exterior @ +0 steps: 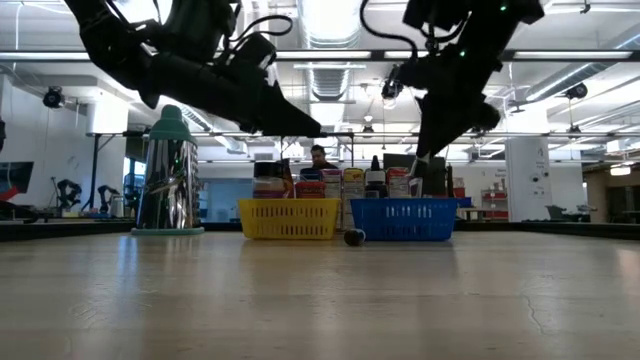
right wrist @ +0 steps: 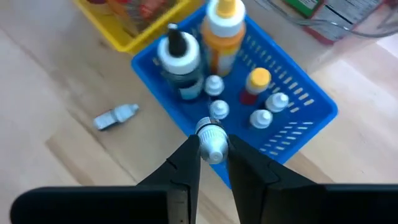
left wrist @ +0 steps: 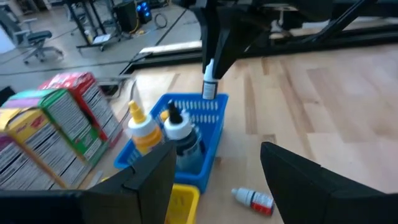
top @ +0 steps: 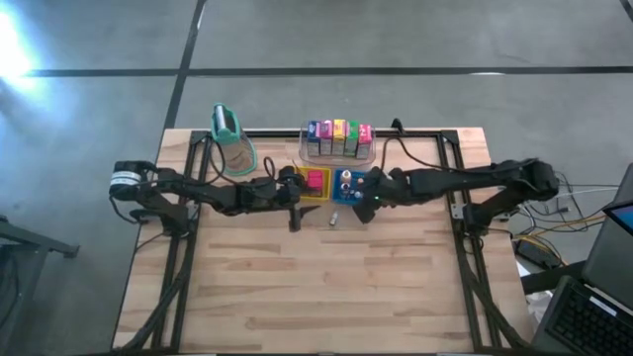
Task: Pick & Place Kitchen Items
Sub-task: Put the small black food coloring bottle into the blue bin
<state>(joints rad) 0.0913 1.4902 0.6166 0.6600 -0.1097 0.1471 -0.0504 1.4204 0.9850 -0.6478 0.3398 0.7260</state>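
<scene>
Seven bottles we count in the blue basket [right wrist: 311,106], an eighth clamped by the right gripper [right wrist: 213,151], left gripper [left wrist: 217,165] open.

Wooden table [top: 326,287] bears yellow tray [top: 301,193], blue tray [top: 344,186], small bottle [top: 334,220].

Light wooden plank table [top: 326,287], tall shiny container with teal top [top: 230,138] at its far left, yellow mesh tray [exterior: 289,219] beside blue mesh tray [exterior: 405,219], clear plastic bin [top: 338,155] behind them, grey concrete floor [top: 89,148]

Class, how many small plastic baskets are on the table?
2: the yellow basket on the left arm's side, and the blue basket beside it on the right arm's side. None appears hidden.
</scene>
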